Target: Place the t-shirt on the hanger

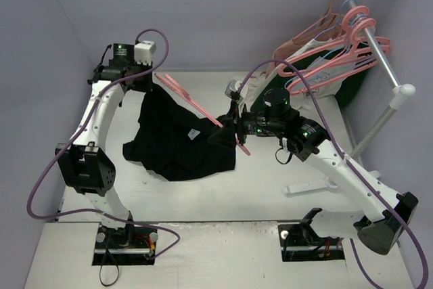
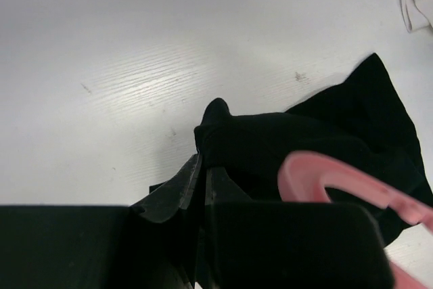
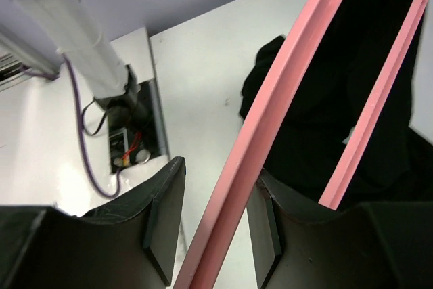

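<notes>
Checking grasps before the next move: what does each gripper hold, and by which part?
The left gripper pinches a bunched fold of the black soft fabric t-shirt; the right gripper grips a straight arm of the thin pink plastic hanger.

The table (image 1: 203, 197) lies open nearside of the t-shirt (image 1: 176, 147); the clothes rack (image 1: 387, 59) blocks the far right.

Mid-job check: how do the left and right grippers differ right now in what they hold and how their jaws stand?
The left gripper pinches a fold of the black t-shirt; the right gripper holds a bar of the pink hanger. The left gripper's jaws are fully together on thin cloth; the right gripper's jaws stand apart around the bar. Both are closed on their load.
</notes>
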